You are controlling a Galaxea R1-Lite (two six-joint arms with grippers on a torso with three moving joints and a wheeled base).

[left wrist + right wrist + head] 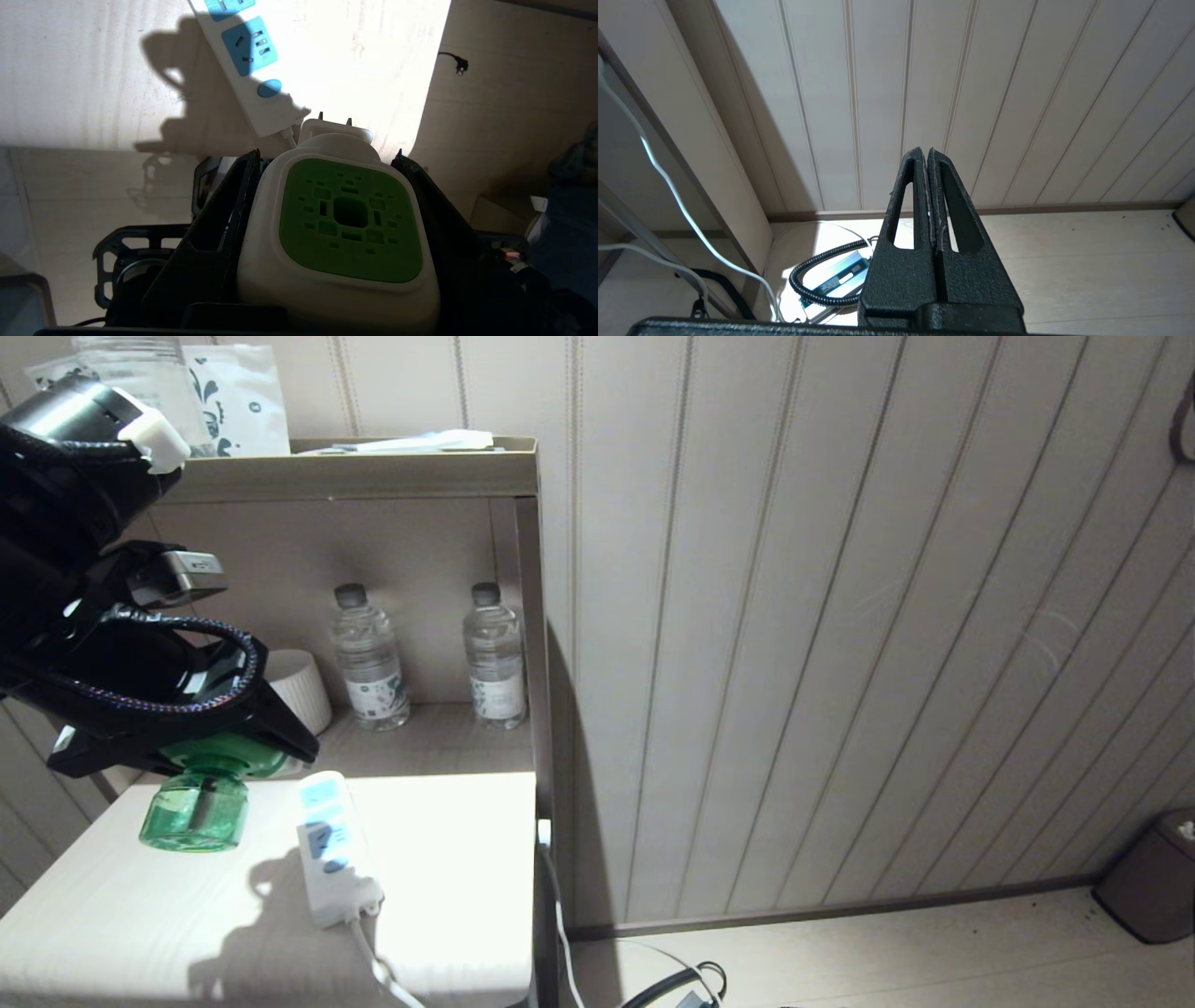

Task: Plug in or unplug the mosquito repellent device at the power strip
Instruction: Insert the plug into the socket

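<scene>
Gripping the mosquito repellent device [336, 233] by the two flat sides of its white head, our left gripper [327, 154] holds it in the air above the white table [448, 859], just beside the power strip [331, 849] and clear of its sockets. From the wrist we see the metal prongs at the far end of the head pointing toward the tabletop, with the strip's blue panels and round button beyond them. Our right gripper [927, 156] hangs off to the side facing the panelled wall, fingers pressed together on nothing.

We judge the device light and rigid, a hard plastic shell that looks smooth and may slide under a weak squeeze (the green bottle below holds liquid, so tilting it far seems unwise). The head is the right place to hold; the bottle neck looks the weaker spot. The strip seems light enough to shift if pushed off-axis.

No writing can be read on the device or the strip; the water bottles [369, 663] on the shelf carry labels too small to read.
</scene>
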